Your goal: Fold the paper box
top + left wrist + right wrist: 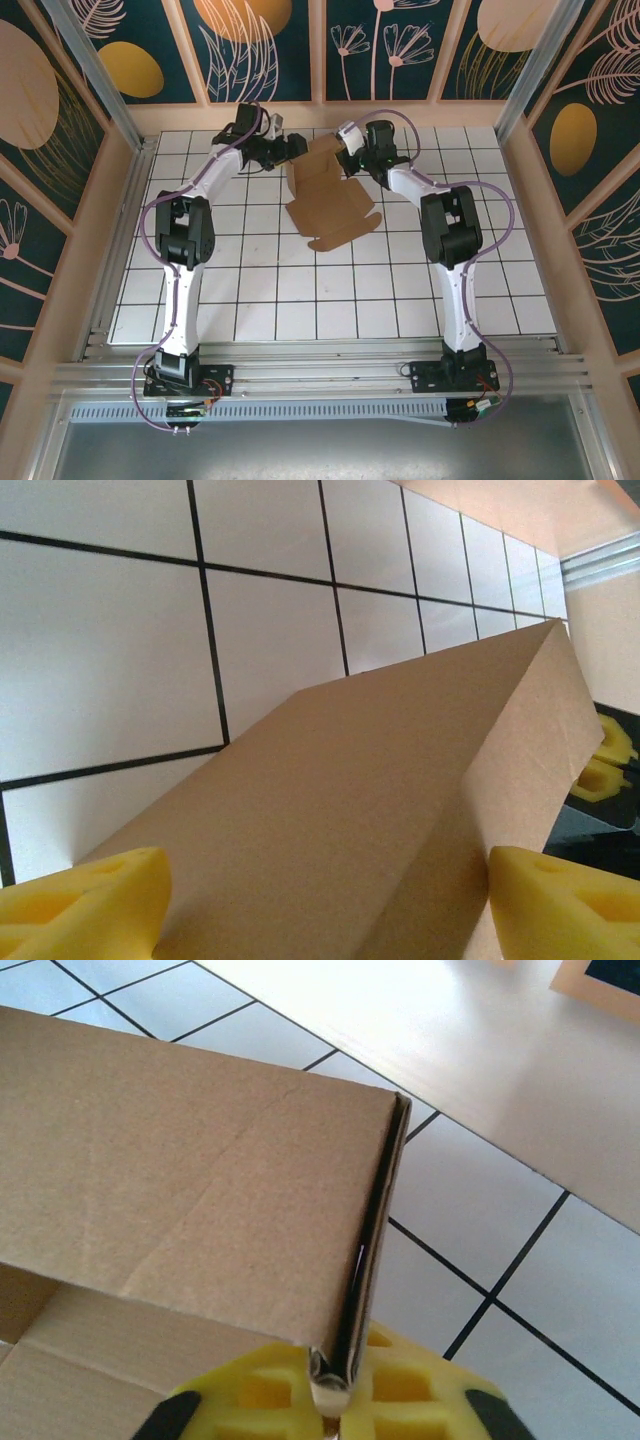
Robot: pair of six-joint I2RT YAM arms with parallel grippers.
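My right claw [335, 1388] is clamped on a doubled edge of the paper box [328, 200], which lies far-middle on the counter [400, 290]. My left claw [320, 900] gapes wide, straddling a raised flap.

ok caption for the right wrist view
Right gripper pinches a folded edge of the brown paper box over the grid table.

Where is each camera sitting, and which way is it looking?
Top external: high behind the arms, looking down at the table; both whole arms show, the left hand and right hand meeting at the paper box.
Left wrist: on the left arm, looking past its yellow fingers at a raised box panel.
Right wrist: on the right arm, looking past its yellow fingers, which pinch a folded box edge.
Shared: all three show the paper box and white tiles.
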